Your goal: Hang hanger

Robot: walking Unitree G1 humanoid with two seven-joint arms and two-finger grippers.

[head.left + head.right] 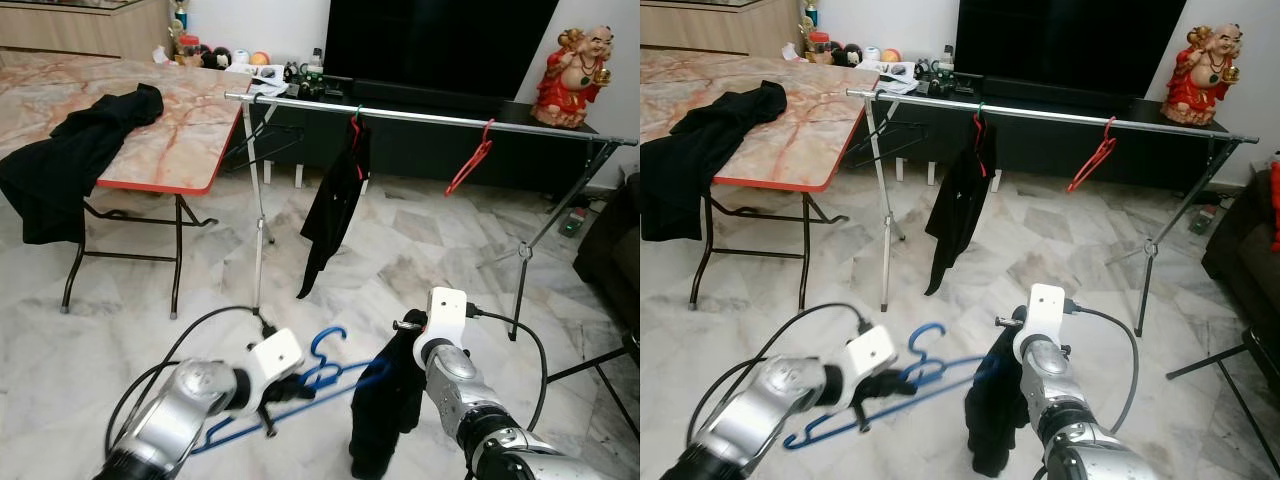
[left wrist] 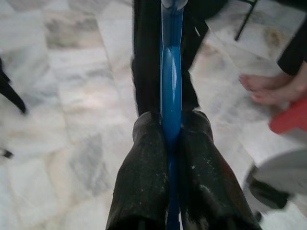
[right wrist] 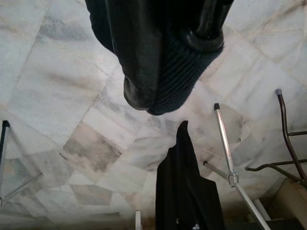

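The left gripper (image 1: 290, 388) is sitting low at about 7 o'clock in the left eye view, its fingers (image 2: 144, 177) pinching the neck of a blue hanger (image 1: 340, 372) between them; the wrist view is showing the blue bar squeezed tight between the two pads. The right gripper (image 1: 400, 335), at about 5 o'clock, is gripping a black garment (image 1: 385, 410) that is behind the far end of that hanger and hanging down toward the marble floor (image 1: 420, 260).

The clothes rail (image 1: 430, 118) is running across the room up at 12 o'clock, well apart from both arms. A black shirt (image 1: 335, 200) is already hanging from it, and a red hanger (image 1: 470, 160) is dangling bare further toward 1 o'clock. A counter (image 1: 150, 140) with another dark garment (image 1: 70, 160) is standing at 10 o'clock.

Judging from this, the step in hand is getting the garment seated on the blue hanger before carrying it over. To do it well, the left gripper should be keeping the hook upright and free, not twisting the neck, while the right is easing the fabric over the shoulder so it sits evenly and is not sliding off. When approaching the rail, aiming for the open stretch between the black shirt and the red hanger looks safest, lifting the hook above the bar and lowering it on.
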